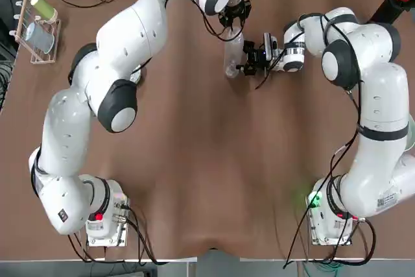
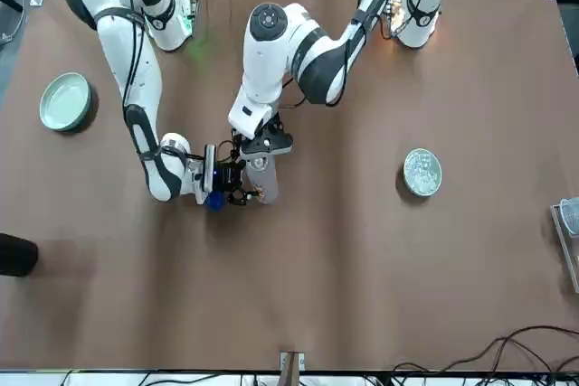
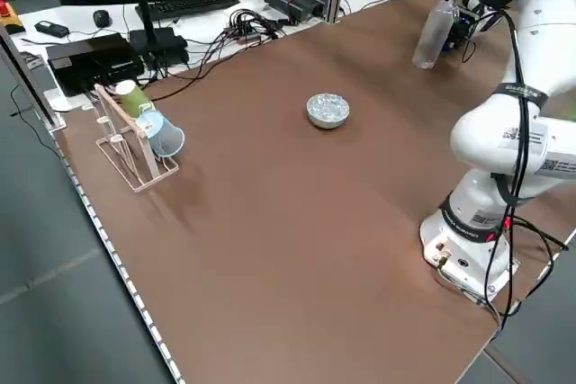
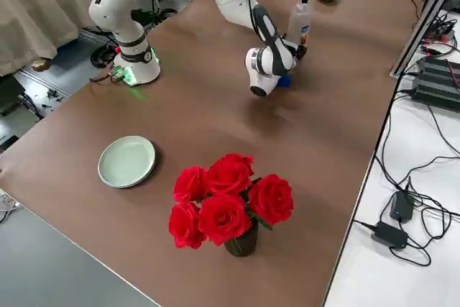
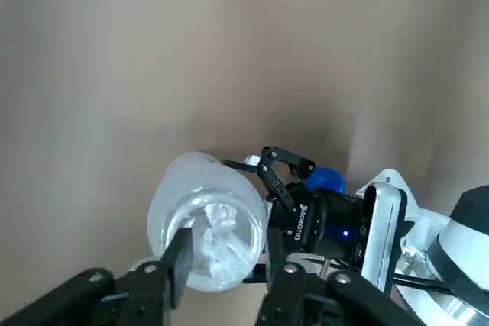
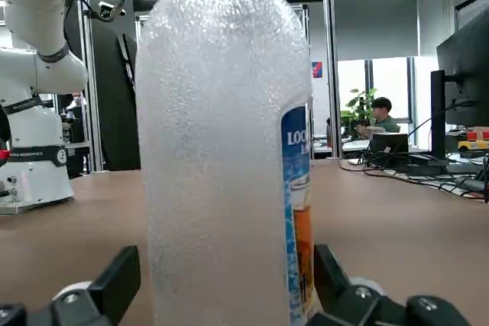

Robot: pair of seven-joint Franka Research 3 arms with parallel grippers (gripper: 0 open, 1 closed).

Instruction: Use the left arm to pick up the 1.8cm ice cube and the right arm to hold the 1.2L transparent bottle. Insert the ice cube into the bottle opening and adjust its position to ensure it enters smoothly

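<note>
The transparent bottle [image 1: 231, 56] stands upright at the far middle of the table, frosted, with a blue and orange label [image 6: 296, 188]. My right gripper [image 1: 246, 64] is shut on its lower body from the side, one finger [image 6: 114, 288] on each flank. My left gripper [image 5: 229, 253] hangs straight above the bottle opening [image 5: 218, 234], fingers a little apart with nothing gripped between them. Whitish translucent lumps show inside the mouth; I cannot tell which is the ice cube.
A blue cap [image 2: 214, 202] lies by the right gripper. A round silvery dish of ice [image 2: 422, 172] sits toward the left arm's side. A pale green plate [image 2: 65, 101] and red roses [image 4: 230, 199] are on the right side. A cup rack [image 1: 39, 27] stands far left.
</note>
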